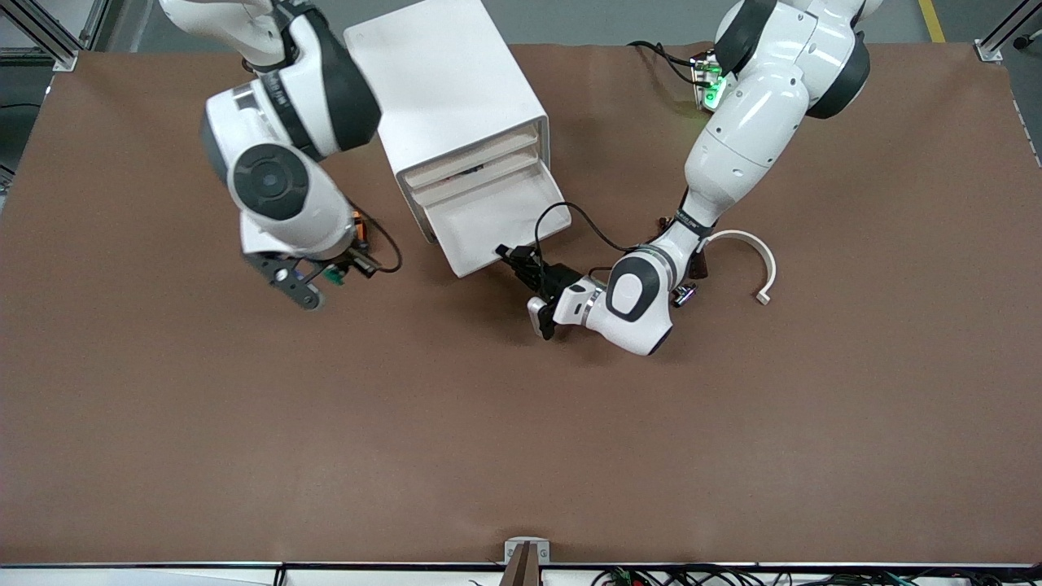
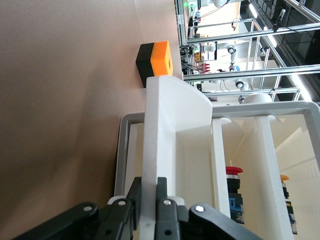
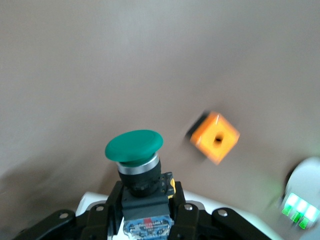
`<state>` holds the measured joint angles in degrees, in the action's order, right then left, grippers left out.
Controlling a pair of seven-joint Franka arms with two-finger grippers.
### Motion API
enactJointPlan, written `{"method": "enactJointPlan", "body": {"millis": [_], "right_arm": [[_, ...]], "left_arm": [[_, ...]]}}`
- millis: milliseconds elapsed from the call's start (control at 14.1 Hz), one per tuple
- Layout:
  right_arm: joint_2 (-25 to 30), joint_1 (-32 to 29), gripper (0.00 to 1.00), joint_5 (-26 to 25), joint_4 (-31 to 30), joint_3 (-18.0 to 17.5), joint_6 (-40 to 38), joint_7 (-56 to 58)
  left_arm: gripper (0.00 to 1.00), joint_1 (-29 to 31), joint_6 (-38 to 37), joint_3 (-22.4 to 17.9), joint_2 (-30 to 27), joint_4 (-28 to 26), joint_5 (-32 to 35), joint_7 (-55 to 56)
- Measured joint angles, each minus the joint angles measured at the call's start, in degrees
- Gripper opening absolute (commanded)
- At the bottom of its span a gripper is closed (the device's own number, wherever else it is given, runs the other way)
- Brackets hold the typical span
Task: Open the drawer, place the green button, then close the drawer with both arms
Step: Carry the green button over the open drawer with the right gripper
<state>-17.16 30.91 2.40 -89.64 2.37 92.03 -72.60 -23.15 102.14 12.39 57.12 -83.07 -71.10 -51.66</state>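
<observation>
Green-capped button (image 3: pixel 134 146), orange box (image 3: pixel 216 138), white drawer (image 1: pixel 496 218).

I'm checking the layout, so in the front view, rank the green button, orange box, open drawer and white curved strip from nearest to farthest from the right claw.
1. Green button, held in the right claw.
2. Orange box, beside that claw.
3. Open drawer, its front gripped by the left claw.
4. White curved strip, toward the left arm's end.

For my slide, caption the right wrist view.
Right gripper holds the green-capped button above the table, orange box below.
</observation>
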Motion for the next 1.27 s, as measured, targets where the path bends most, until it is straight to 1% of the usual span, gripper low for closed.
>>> {"method": "enactJointPlan", "body": {"millis": [142,283,425,566,708,920,991,1133,1274], "right_arm": [[0.0,2.4,0.21,3.2,-0.1,0.0,0.3,-9.9],[0.1,4.3,0.21,4.2,-1.0,0.0,2.2,-17.3],[0.7,6.1,0.22,5.4,-4.2,0.0,6.6,-23.4],[1.8,7.6,0.22,8.2,-9.2,0.0,12.5,-28.5],[2.5,9.5,0.21,8.9,-14.1,0.0,18.8,-31.8],[2.6,12.8,0.21,9.1,-19.0,0.0,26.6,-35.7],[2.6,13.9,0.21,9.4,-19.9,0.0,27.9,-36.4],[2.6,15.6,0.21,11.9,-20.6,0.0,29.2,-37.1],[2.6,16.1,0.21,13.3,-20.7,0.0,30.1,-37.2]], "left_arm": [[1.00,0.5,-2.6,-1.4,0.0,-0.5,2.5,0.0],[1.00,2.0,-4.2,-1.9,0.0,-1.0,3.7,0.2],[1.00,2.6,-4.4,-1.9,-0.1,-1.0,5.3,1.5],[1.00,3.2,-4.4,-2.0,-0.5,-0.5,8.5,3.4],[1.00,4.4,-4.4,-2.0,-1.0,0.8,13.2,5.7],[1.00,6.5,-4.4,-2.1,-2.1,2.9,21.0,9.9],[1.00,7.0,-4.4,-2.1,-2.6,3.6,23.6,11.6],[1.00,7.4,-4.4,-2.1,-3.7,4.5,28.1,14.6],[1.00,7.9,-4.4,-2.3,-4.6,5.1,32.3,17.2]]}}
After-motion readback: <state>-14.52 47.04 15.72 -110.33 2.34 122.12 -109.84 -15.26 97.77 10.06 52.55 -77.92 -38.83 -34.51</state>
